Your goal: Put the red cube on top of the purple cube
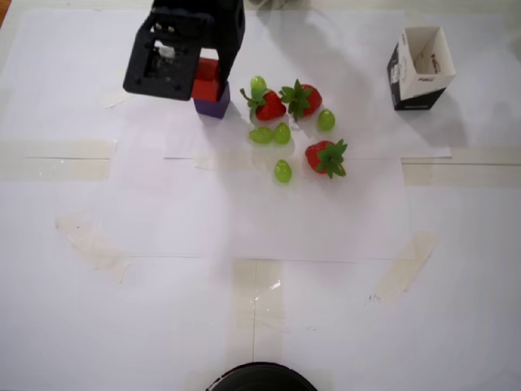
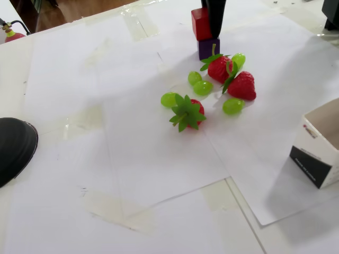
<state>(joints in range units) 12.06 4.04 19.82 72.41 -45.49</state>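
Pincer: the black pincer (image 2: 214,21) comes down from the top edge of the fixed view, one dark finger (image 2: 216,16) lying against the right face of the red cube; the other finger is hidden, so whether it clamps the cube or has let go cannot be told.
Arm head: in the overhead view the black housing (image 1: 175,50) lies against the left side of the red cube.
Red cube: the red cube (image 2: 201,24) sits on top of the purple cube, shifted a little to the left in the fixed view; in the overhead view its red faces (image 1: 207,80) show just right of the housing.
Purple cube: the purple cube (image 2: 207,48) stands on the white paper, directly under the red one; overhead its whole lower part shows.
Strawberries: two strawberries (image 1: 268,104) (image 1: 303,99) lie side by side just right of the stack in the overhead view; a third strawberry (image 1: 326,156) lies nearer the camera's lower edge, apart from them.
Grapes: green grapes (image 1: 282,171) are scattered among and around the strawberries.
Carton: an open black-and-white carton (image 1: 419,67) stands upright, well apart at the upper right overhead.
Counter: the counter (image 1: 260,318) is covered with white paper sheets held by strips of tape.
Dark round object: a black rounded shape (image 2: 13,148) shows at the left edge of the fixed view.
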